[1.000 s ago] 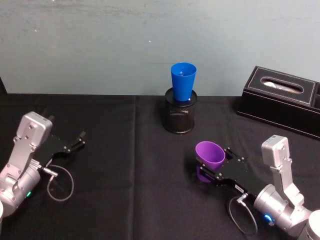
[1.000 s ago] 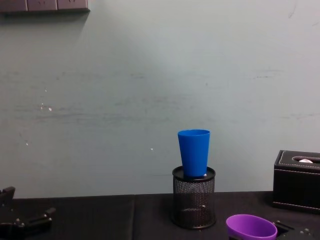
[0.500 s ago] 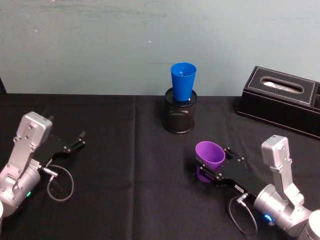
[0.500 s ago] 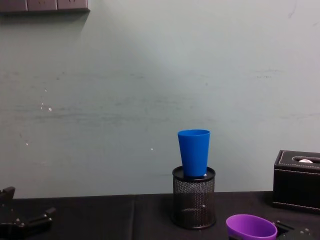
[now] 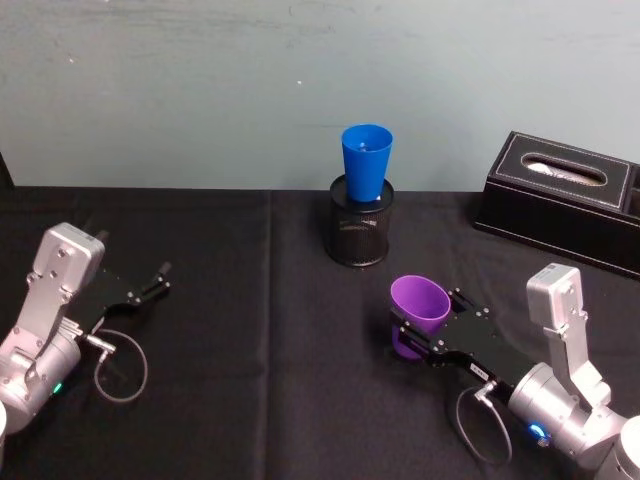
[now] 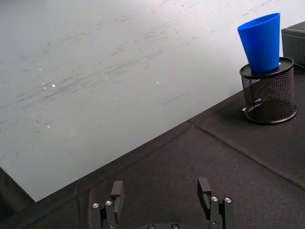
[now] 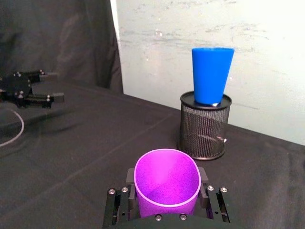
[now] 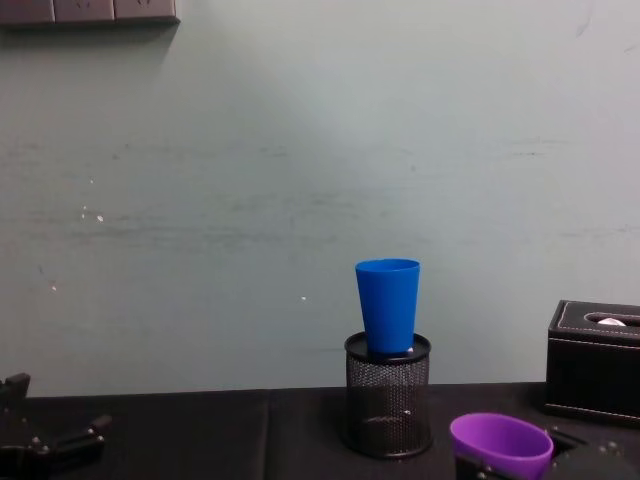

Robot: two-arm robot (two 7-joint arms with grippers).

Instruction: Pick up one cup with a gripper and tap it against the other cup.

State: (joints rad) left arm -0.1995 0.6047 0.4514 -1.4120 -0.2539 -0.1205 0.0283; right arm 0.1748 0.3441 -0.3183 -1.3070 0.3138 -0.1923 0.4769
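Right gripper [image 5: 427, 320] has its jaws clamped on the purple cup [image 5: 416, 300], low at the near right — grip made, tap to come — blue cup [image 5: 366, 160] well apart, far centre on a mesh holder [image 5: 359, 238], left gripper [image 5: 158, 278] parked near left, jaws spread and empty.

Lower corners: left arm [image 5: 50, 300] and right arm [image 5: 562, 325] wear silver-grey casings; left gripper [image 6: 160, 185] and right gripper [image 7: 167, 183] are black, screw-studded (a looped grey cable [image 5: 145, 368] trails each).
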